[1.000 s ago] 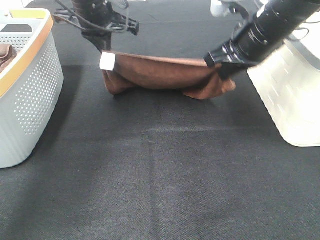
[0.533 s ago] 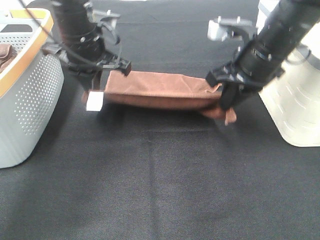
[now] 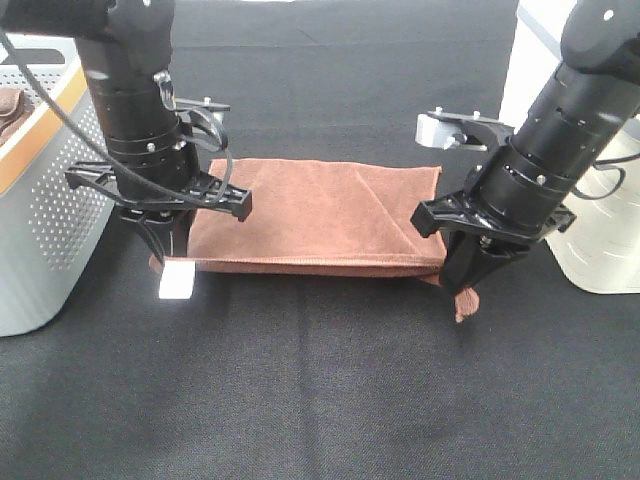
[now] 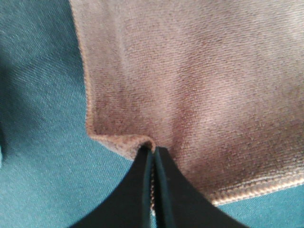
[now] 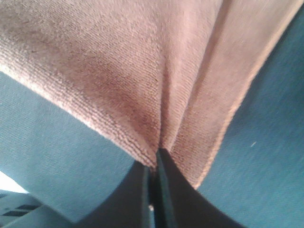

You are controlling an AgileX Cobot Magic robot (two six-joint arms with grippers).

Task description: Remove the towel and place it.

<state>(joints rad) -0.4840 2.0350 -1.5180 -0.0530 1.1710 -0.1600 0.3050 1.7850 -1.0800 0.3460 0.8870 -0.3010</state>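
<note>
Gripping: we are pinching the towel [image 3: 315, 215] at both near corners, left gripper [image 3: 165, 262] and right gripper [image 3: 468, 285] clamped tight on the hem.
Towel place: lying at centre frame on the black table [image 3: 320, 400].
Change: we are spreading it wider and nearer than before.
Edges: grey basket [image 3: 50, 200] far left, white bin [image 3: 600, 240] far right.

Left end effector [image 4: 153, 156]: both black fingers [image 4: 166, 190] pressed together, pinching a small pucker at the towel [image 4: 199, 85] edge. Towel is reddish-brown, fuzzy nap, fills most of the frame, stitched hem visible along one edge. It's spread over the dark cloth-covered tabletop [image 4: 38, 142].
</note>
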